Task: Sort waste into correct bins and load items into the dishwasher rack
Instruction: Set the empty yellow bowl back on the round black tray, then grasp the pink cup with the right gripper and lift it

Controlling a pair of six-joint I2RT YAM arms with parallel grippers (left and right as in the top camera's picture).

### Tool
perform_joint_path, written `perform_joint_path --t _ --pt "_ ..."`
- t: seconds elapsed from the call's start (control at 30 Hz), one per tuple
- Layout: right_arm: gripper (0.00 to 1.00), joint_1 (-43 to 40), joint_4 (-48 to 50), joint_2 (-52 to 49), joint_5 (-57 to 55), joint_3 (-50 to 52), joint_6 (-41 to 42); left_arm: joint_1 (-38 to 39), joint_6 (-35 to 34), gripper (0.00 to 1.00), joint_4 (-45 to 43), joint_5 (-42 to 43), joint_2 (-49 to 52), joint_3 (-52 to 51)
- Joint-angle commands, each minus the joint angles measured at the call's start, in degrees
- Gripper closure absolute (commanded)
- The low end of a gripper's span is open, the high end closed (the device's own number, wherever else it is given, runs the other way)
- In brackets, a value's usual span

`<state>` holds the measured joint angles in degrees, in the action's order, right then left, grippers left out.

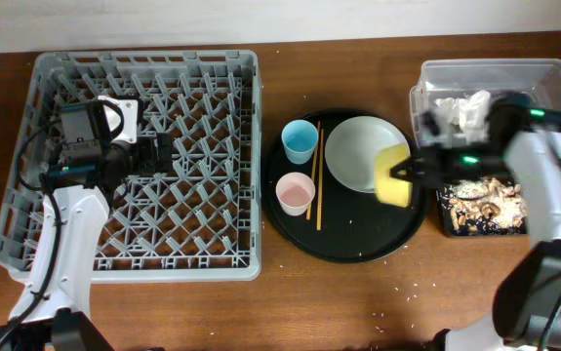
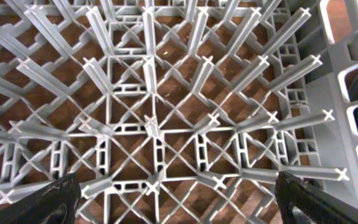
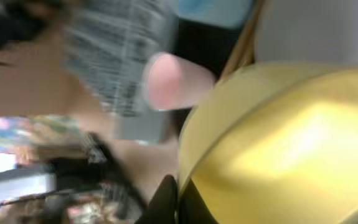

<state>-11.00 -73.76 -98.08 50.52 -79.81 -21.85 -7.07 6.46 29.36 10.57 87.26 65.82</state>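
Observation:
My right gripper (image 1: 404, 175) is shut on the rim of the yellow bowl (image 1: 394, 176), which is tilted on edge over the round black tray, beside the white plate (image 1: 358, 153); the bowl fills the lower right of the right wrist view (image 3: 278, 149), which is blurred. The light-blue cup (image 1: 300, 139), pink-white cup (image 1: 295, 193) and two chopsticks (image 1: 319, 175) stand on the round tray. My left gripper (image 1: 168, 151) is open and empty over the grey dishwasher rack (image 1: 26, 175), whose pegs fill the left wrist view (image 2: 154, 124). White tissue (image 1: 463, 109) lies in the clear tub (image 1: 553, 73). Brown scraps (image 1: 485, 203) fill the black tray (image 1: 446, 219).
The large round black tray (image 1: 348, 239) sits between the rack and the bins. A few crumbs lie on the wooden table (image 1: 397, 292) in front of it. My right arm reaches across the clear tub and the scrap tray.

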Motion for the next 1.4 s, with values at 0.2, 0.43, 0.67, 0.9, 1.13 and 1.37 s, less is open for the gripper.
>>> perform_joint_path --t 0.2,0.43,0.67,0.9,1.13,1.37 --pt "0.96 24.2 3.9 0.2 -42.8 0.6 36.4 0.2 0.3 0.0 -0.2 0.6 0.3 0.8" --pt "0.83 24.6 11.3 0.2 -43.5 8.4 37.4 0.2 0.3 0.0 -0.1 0.6 0.3 0.8" --pt "0.3 24.5 13.9 0.2 -33.2 1.3 36.7 0.2 0.3 0.0 0.7 5.5 0.3 0.8" --pt "0.49 31.7 26.7 -5.7 -29.7 -0.5 45.9 0.0 -20.9 0.03 0.9 20.0 -0.6 4.5" --pt "0.6 33.9 27.5 -12.3 -32.1 -0.4 49.9 0.0 -22.1 0.07 4.0 20.1 -0.7 4.5" --pt "0.96 29.9 26.3 -8.6 -22.0 -0.7 48.5 0.0 -23.0 0.18 5.3 27.4 -0.7 4.5"
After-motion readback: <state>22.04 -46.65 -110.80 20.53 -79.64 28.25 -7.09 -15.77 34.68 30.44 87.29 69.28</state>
